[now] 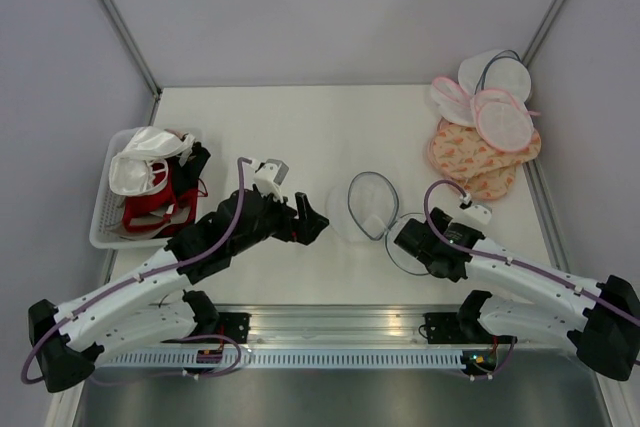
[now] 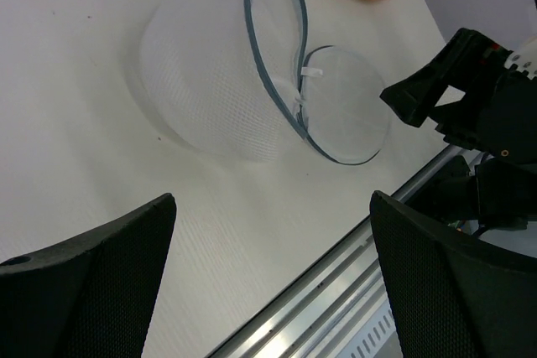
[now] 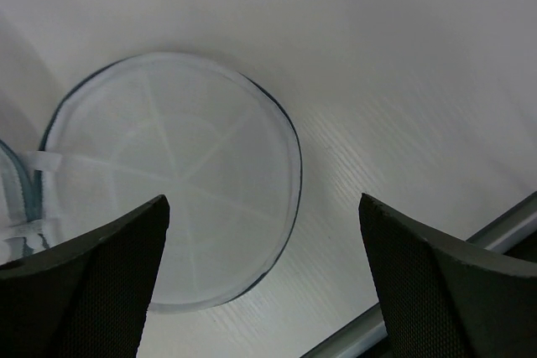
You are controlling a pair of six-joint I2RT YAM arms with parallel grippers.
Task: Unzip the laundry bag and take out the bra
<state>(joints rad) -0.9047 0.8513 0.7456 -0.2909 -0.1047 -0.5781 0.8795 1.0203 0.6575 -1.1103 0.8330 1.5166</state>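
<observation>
Okay, the laundry bag [image 1: 362, 209] lies on its side mid-table between the two arms, mouth turned toward the right arm's side; its dark grey zipper rim [image 2: 284, 56] stands open and the round lid flap [image 3: 176, 182] lies flat on the table [image 1: 250, 127], joined to the bag at a white tab [image 2: 310, 73]; unzipping looks done to me; I cannot tell through the mesh whether a bra is inside.

Left gripper [image 1: 316, 219] hovers just beside the bag, fingers [image 2: 92, 282] spread wide, nothing held; right gripper [image 1: 408, 237] hangs over the lid flap, fingers [image 3: 84, 282] equally wide, empty too.

Handling, my guess: very light, soft mesh that keeps a dome shape but would crush or skid under a push; the smooth table gives little grip, so I'd pin the flap or rim with one arm and reach in with the other; the rim looks the firmest place to pinch; mesh could snag.

Surface is flat matte white; an aluminium rail [image 1: 330, 322] runs along the near edge; a white basket [image 1: 100, 227] of bras sits at the left edge; peach patterned bags [image 1: 470, 157] and pink-rimmed bags [image 1: 500, 117] are piled far right, all well apart from the work; plain pale panels wall in the table.
</observation>
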